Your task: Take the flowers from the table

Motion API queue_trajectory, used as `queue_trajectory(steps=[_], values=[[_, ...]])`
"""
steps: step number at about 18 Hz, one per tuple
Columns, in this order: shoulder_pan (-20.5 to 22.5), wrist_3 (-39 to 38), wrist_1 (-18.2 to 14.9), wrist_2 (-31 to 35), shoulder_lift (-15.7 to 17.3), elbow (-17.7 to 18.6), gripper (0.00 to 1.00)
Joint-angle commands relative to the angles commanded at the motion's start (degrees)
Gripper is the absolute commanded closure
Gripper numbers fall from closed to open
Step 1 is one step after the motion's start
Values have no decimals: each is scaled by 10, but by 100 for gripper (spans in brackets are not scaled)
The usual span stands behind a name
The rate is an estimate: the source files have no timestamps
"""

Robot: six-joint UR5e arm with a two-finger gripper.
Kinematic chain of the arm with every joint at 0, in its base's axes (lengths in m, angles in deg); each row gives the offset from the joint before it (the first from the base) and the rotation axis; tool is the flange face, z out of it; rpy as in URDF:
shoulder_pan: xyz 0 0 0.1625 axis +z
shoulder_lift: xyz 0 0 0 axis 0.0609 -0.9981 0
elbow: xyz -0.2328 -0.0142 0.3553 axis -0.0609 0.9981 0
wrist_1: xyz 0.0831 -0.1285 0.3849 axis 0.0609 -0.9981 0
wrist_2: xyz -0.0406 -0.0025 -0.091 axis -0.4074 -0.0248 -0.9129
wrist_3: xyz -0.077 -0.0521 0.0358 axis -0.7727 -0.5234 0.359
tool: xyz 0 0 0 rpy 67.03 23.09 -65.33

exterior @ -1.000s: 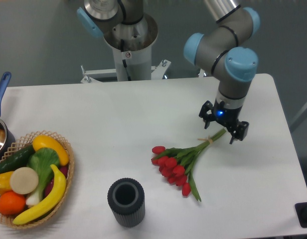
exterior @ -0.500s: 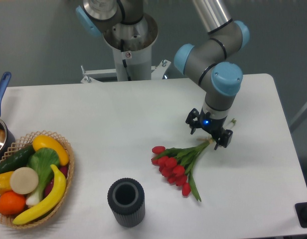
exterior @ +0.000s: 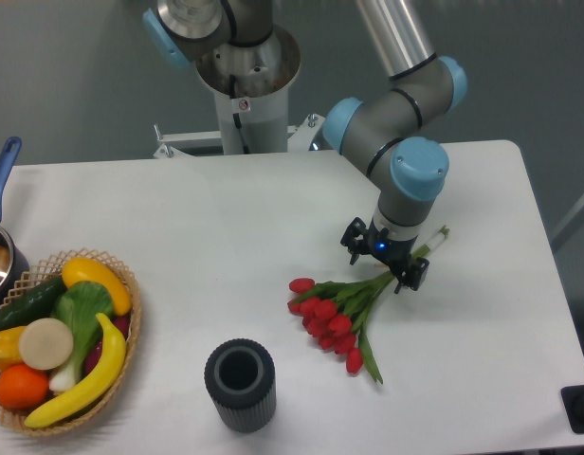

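The flowers (exterior: 337, 313), a bunch of small red tulips with green stems and leaves, lie flat on the white table (exterior: 226, 218) right of centre, heads toward the front left. The stem ends (exterior: 436, 239) point to the back right. My gripper (exterior: 384, 263) hangs over the stems just behind the leaves, pointing down. Its fingers stand apart, one on each side of the stems, open and holding nothing. The pale band is partly hidden under the gripper.
A dark ribbed cylinder vase (exterior: 240, 384) stands upright near the front edge, left of the flowers. A wicker basket (exterior: 121, 284) of fruit and vegetables sits at the front left. A pot with a blue handle (exterior: 3, 166) is at the far left edge.
My gripper has moved left and slightly forward along the stems, from over the stem ends to over the stems near the leaves. The flowers have not moved.
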Motion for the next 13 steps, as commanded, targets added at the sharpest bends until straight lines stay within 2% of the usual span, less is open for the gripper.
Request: queue_trajectory(steps=[6, 7, 9, 12, 13], values=[[0, 5, 3, 1, -12, -8, 0], [0, 11, 4, 1, -13, -8, 4], [1, 27, 3, 1, -13, -6, 32], [1, 29, 3, 2, -12, -6, 60], [1, 29, 3, 2, -13, -5, 64]])
